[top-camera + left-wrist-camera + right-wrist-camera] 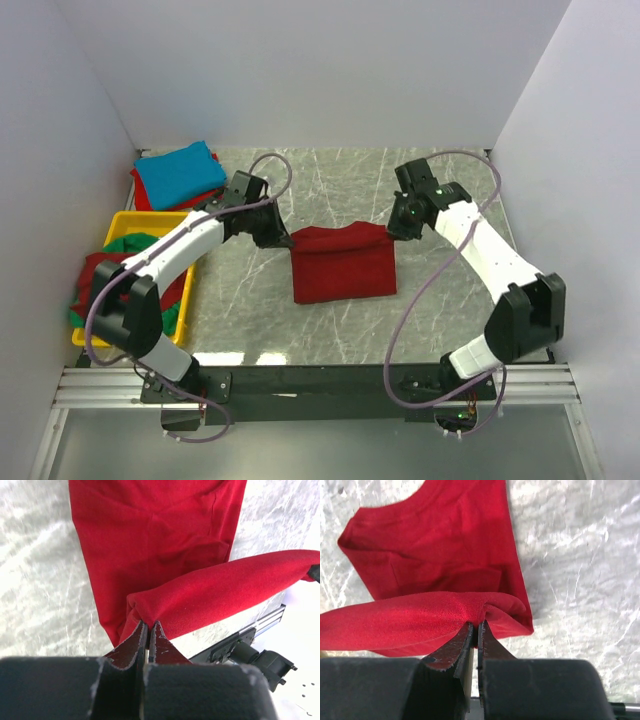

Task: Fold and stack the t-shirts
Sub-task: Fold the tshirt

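A dark red t-shirt [342, 265] lies partly folded in the middle of the marble table. My left gripper [281, 239] is shut on its near left corner; the left wrist view shows the pinched red cloth [210, 595] at my left gripper [149, 623]. My right gripper [392, 228] is shut on its near right corner, and the right wrist view shows the cloth [420, 615] bunched at my right gripper [477, 624]. The near edge is lifted between both grippers. A turquoise blue t-shirt [178, 175] lies folded on a red one at the back left.
A yellow plastic tray [122, 224] at the left holds crumpled green and red shirts [100, 270] that spill over its edge. White walls enclose the table on three sides. The black rail [320, 380] runs along the near edge.
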Controlling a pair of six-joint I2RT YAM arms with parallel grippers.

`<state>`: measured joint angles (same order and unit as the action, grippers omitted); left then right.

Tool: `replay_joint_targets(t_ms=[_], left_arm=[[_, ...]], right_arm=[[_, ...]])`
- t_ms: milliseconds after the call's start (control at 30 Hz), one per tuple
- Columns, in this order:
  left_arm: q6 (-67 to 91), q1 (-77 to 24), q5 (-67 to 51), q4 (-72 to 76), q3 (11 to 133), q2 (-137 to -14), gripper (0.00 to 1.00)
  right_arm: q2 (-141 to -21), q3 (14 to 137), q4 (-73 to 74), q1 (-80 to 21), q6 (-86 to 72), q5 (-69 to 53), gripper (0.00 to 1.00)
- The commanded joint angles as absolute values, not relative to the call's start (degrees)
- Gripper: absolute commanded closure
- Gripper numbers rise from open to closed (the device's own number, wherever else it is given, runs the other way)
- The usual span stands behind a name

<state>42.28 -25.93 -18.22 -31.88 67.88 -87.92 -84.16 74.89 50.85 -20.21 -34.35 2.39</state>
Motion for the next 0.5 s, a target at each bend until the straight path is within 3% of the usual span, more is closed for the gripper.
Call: replay_joint_targets(t_ms=[0, 467], left_arm=[[39.3, -23.8, -21.3, -29.6, 71.8, -90.7, 1.00], [36.3, -20.7, -21.7, -30.4, 77.5, -101.4, 1.00]], right_arm=[[-87.6, 80.0, 49.0, -18.7, -31.1, 4.5, 1.00], [-102.0, 89.5, 49.2, -16.6, -26.5, 3.5, 1.00]])
